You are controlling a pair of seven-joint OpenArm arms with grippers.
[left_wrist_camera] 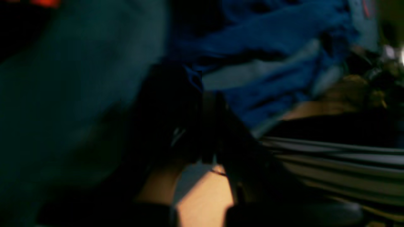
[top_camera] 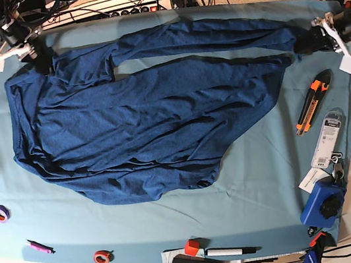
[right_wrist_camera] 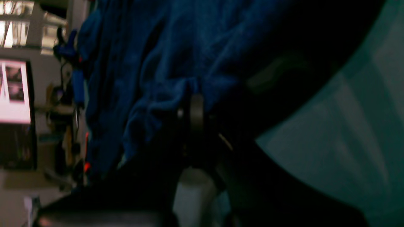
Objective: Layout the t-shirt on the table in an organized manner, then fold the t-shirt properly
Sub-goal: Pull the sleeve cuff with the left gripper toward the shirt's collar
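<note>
Large dark navy heathered knit t-shirt spread wrinkled across teal-cloth desk, stretched between both corners. Left tool and right tool each clenched on shirt fabric. Layout partly done, smoothing and folding left.

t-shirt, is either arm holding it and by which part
Both: the left gripper pinches the t-shirt at one stretched end, the right gripper at the opposite corner.
</note>
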